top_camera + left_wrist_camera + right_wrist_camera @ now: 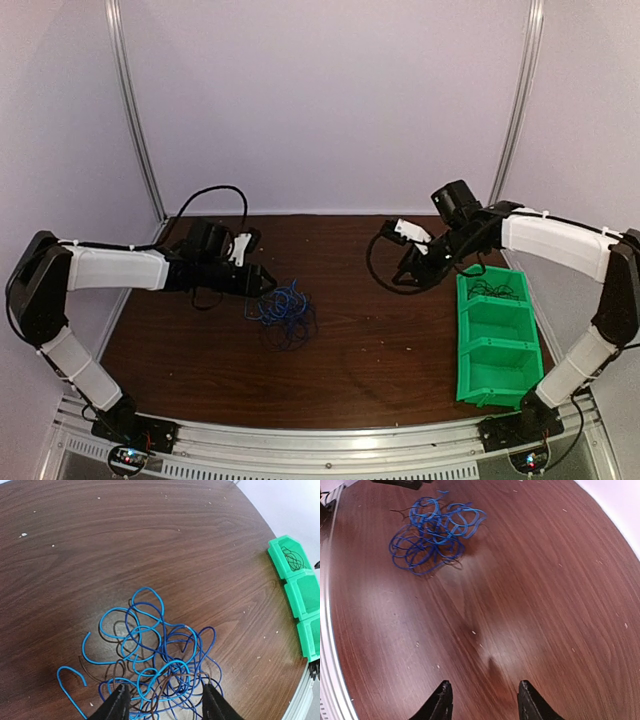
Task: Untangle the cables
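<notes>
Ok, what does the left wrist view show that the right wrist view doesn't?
Only left wrist: the green bin at the right edge, a dark cable coiled in its far compartment, and the left gripper open at the near edge of the tangle. Only right wrist: the right gripper, open over bare table, well clear of the tangle. Both: the blue tangle lying on the brown table.

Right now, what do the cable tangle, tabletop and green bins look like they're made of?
Cables: probably thin plastic-insulated wire; smooth blue jackets, a few dark ones, holding springy loops.
Table: wood or wood-look laminate; dark brown grain, slight sheen where light glares.
Green bins: likely moulded plastic; uniform bright colour, thin walls, semi-gloss.
</notes>
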